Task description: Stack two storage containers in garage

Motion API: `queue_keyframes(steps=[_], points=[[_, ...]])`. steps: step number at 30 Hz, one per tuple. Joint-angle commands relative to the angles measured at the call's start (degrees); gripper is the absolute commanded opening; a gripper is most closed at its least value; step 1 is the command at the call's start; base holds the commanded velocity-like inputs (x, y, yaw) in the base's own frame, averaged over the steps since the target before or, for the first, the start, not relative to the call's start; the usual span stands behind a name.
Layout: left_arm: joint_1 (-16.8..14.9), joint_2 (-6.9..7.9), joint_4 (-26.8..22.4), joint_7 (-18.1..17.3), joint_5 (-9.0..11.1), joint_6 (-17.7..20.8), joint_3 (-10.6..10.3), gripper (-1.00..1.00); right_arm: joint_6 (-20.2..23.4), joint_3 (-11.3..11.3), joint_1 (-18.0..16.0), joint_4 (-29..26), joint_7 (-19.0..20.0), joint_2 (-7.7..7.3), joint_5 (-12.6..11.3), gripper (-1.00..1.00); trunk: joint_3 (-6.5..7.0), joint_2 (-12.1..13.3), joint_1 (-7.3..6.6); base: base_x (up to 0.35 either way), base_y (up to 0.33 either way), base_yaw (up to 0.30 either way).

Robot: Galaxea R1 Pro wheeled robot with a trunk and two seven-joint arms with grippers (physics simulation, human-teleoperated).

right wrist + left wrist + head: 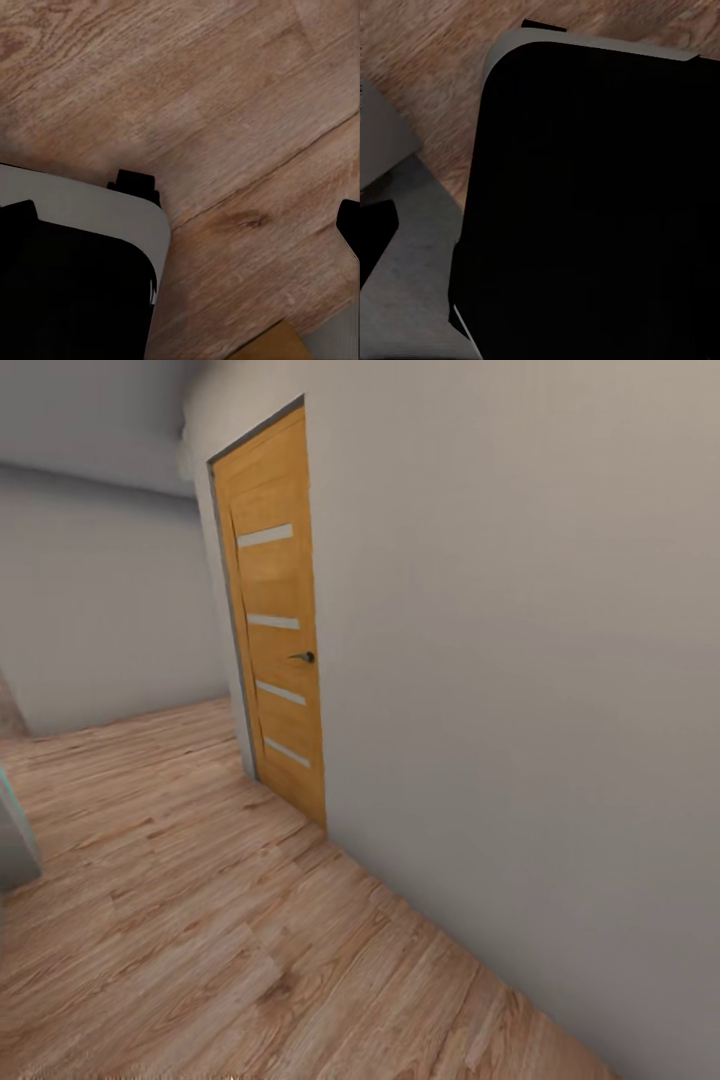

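The two storage containers are out of view, and so are the garage and its floor. I am in a passage with light wood planks [200,920] underfoot. In the right wrist view my right gripper [184,217] hangs open over the planks with nothing between its fingers; one dark fingertip [349,225] shows at the frame's edge. In the left wrist view one dark fingertip [375,232] shows beside my black base [600,210]; the other finger is lost against it.
A shut light wooden door [275,620] with a dark handle [304,657] stands in the beige wall [520,690] ahead to the right. The planks run on leftward to a far wall [100,610]. A grey edge [15,840] juts in at left.
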Motion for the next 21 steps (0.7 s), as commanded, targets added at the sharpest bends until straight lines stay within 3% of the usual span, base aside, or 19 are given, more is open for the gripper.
queue_keyframes(steps=[1,10,21], points=[[0.01,-0.02,-0.05,0.05,0.23,-0.08,0.18,1.00,-0.35,0.49,-0.06,0.18,-0.02,0.02,-0.55,1.00,-0.05,-0.03,0.00,0.000,0.000,0.281],[0.01,-0.03,-0.06,0.05,0.23,-0.06,0.17,1.00,-0.30,0.49,-0.06,0.18,-0.02,0.02,-0.55,1.00,-0.05,-0.03,0.00,0.014,0.000,0.275],[0.01,-0.03,-0.05,0.05,0.28,-0.03,0.15,1.00,-0.37,0.96,-0.06,0.18,-0.19,-0.07,0.02,1.00,-0.05,-0.03,0.00,0.278,0.000,0.041]])
